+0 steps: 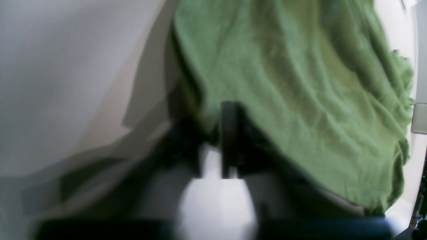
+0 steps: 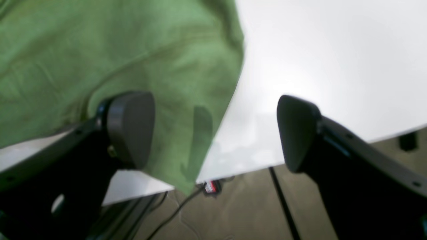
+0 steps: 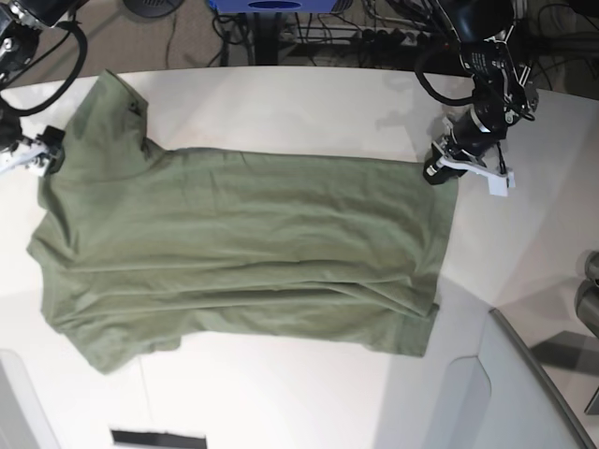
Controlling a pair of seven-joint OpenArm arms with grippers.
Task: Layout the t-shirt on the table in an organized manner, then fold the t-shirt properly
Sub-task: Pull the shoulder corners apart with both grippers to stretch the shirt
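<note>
The olive-green t-shirt [image 3: 234, 253] lies spread out on the white table [image 3: 281, 103], with some wrinkles across its body. My left gripper [image 3: 438, 170] sits at the shirt's far right corner. In the blurred left wrist view its dark fingers [image 1: 228, 133] are together on the edge of the cloth [image 1: 300, 83], so the left gripper [image 1: 213, 136] is shut on it. My right gripper [image 3: 42, 157] hovers at the shirt's left side. It [image 2: 215, 130] stands wide open: one finger [image 2: 130, 126] is over the green fabric [image 2: 100, 50] and the other over bare table [image 2: 333, 66].
A grey angled panel [image 3: 505, 393] stands at the table's near right corner. A black strip [image 3: 159, 438] lies at the near edge. Cables and a blue stand [image 3: 271, 7] sit beyond the far edge. Floor with cables [image 2: 206, 200] shows past the table edge below the right gripper.
</note>
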